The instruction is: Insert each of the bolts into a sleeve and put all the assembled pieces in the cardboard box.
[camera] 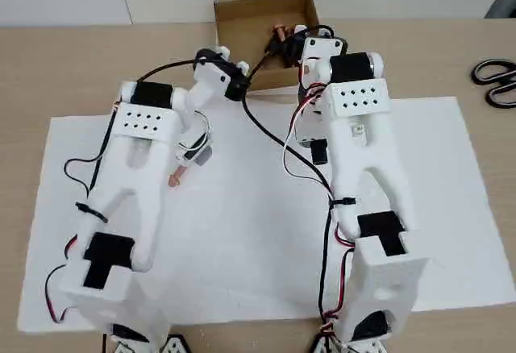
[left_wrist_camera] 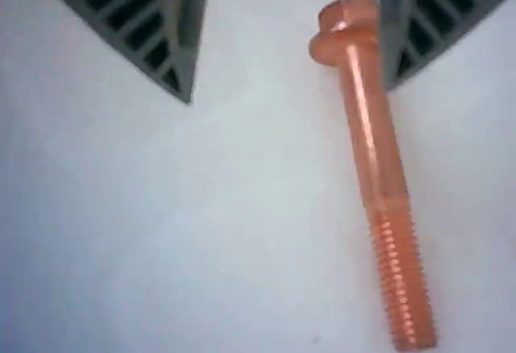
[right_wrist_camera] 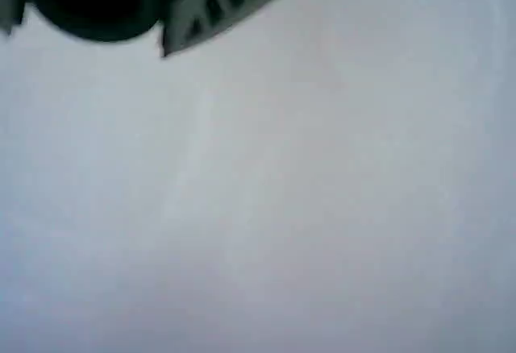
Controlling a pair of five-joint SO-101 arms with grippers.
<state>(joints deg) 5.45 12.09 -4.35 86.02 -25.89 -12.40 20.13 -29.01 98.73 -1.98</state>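
The bolt [left_wrist_camera: 371, 176] is gleaming copper-orange, with fine thread ridges banding its lower shank. The left end effector [left_wrist_camera: 288, 87] is showing grey fingers [left_wrist_camera: 137, 22] striped with dark slats. The sheet [camera: 242, 240] is looking plain white, the bench [camera: 48, 63] pale tan, the cardboard box [camera: 242, 14] brown. The left arm [camera: 145, 127] and right arm [camera: 359, 99] are showing white with black motors [camera: 107, 252].

high: overhead, facing down, far | wrists: very close, facing white sheet [camera: 242, 232] | shared: that sheet

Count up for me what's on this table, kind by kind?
White robot arms: 2
Copper-coloured metal bolt: 1
Brown cardboard box: 1
Black-handled scissors: 1
White foam sheet: 1
Total: 6, leaving out the copper bits half hidden in the box.
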